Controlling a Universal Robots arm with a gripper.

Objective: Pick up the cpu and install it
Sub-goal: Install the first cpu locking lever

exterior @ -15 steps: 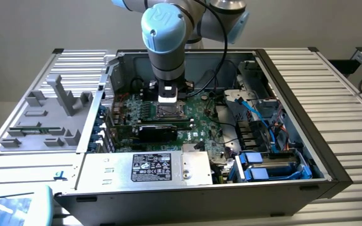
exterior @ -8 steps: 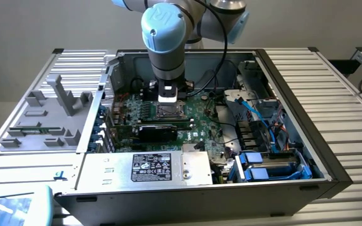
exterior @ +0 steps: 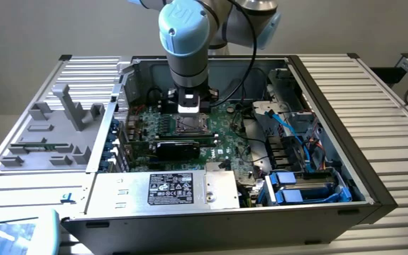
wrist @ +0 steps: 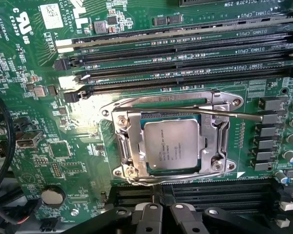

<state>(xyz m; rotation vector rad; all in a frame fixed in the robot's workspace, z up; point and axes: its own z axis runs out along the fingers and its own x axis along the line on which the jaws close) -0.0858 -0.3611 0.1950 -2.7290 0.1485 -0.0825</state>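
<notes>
Arm (exterior: pixel 186 48) comes down near vertical from the top of the exterior view, blue-capped joint up high, grey forearm pointing straight into the open computer case (exterior: pixel 331 159). Wrist sits low inside the case, just over the motherboard (exterior: pixel 225 143). Black cable (exterior: pixel 250 58) loops off the arm down toward the board.

Gripper (exterior: pixel 187 114) hangs directly above the socket area, tool axis facing down at the board. In the wrist view the black fingers (wrist: pixel 149 217) sit close together, pincer closed, nothing between them. They are clear of the socket and not touching the chip.

The cpu (wrist: pixel 172 145) lies flat in the cpu socket (wrist: pixel 129 146) on the motherboard (wrist: pixel 39 122), silver top up, printed text visible. Metal socket frame surrounds it on all sides. A thin lever rod (wrist: pixel 229 114) runs along one side of the socket, slightly angled. Cannot tell if the frame is latched.

Rows of long memory slots (wrist: pixel 185 63) run beside the socket on one side, more slots (wrist: pixel 210 187) on the other side, between socket and fingers. Coin battery (wrist: pixel 52 196) sits well apart from the socket.

Exterior view: silver power supply box (exterior: pixel 168 189) with label at the near edge of the case, blue cables (exterior: pixel 289 133) toward the exterior view's right, grey fixture tray (exterior: pixel 55 133) on the table at the exterior view's left.
</notes>
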